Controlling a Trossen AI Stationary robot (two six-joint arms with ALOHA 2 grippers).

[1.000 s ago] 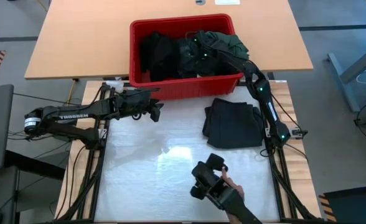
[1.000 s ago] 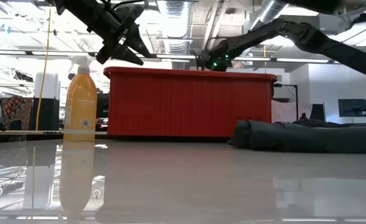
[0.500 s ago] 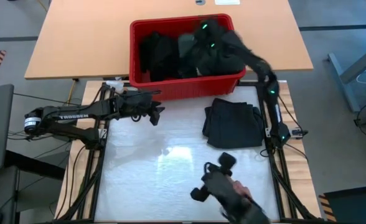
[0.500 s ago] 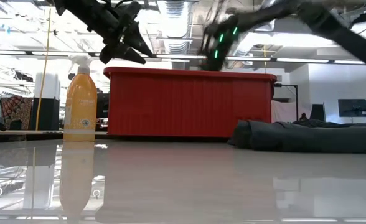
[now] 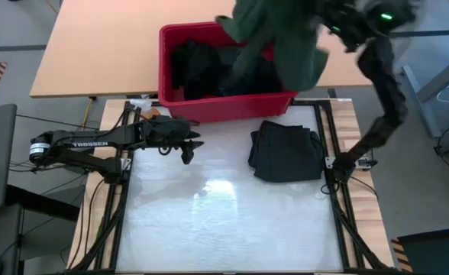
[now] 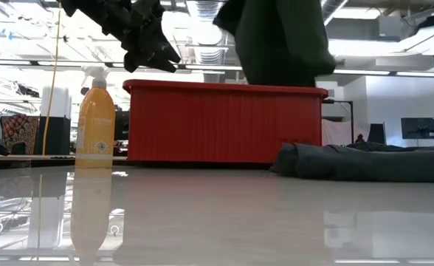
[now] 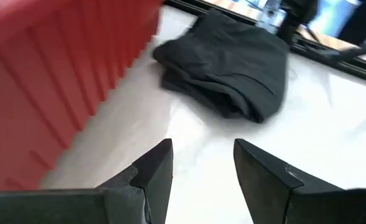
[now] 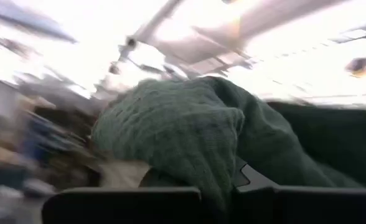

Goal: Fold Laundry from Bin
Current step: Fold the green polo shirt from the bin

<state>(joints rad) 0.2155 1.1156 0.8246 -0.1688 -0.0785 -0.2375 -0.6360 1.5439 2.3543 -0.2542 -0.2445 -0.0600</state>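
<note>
A: Bin contents?

B: The red bin (image 5: pixel 209 107) sits at twelve o'clock on the table, its long side running nine to three. Black clothes (image 5: pixel 198 65) lie heaped inside, mostly in the nine o'clock half.

A: And the green garment?

B: The dark green garment (image 5: pixel 282 38) hangs above the bin's three o'clock half, lifted clear over the rim. Its long axis runs up and down in the low view, the lower end dropping behind the bin's front wall; whether it touches the clothes below cannot be told.

A: What holds it?

B: The right gripper (image 5: pixel 339 19), up at one o'clock, jaws clamped shut on the green cloth; the wrist view shows knit fabric bunched over the fingers (image 8: pixel 258 199).

A: Left arm?

B: The left gripper (image 5: pixel 186 145) waits at nine o'clock, just in front of the bin, jaws parted, holding nothing.

A: Anything else?

B: A folded dark garment (image 5: pixel 285 151) lies flat at three o'clock on the white mat (image 5: pixel 224 221). An orange spray bottle (image 6: pixel 95 122) stands upright beside the bin's nine o'clock end.
</note>
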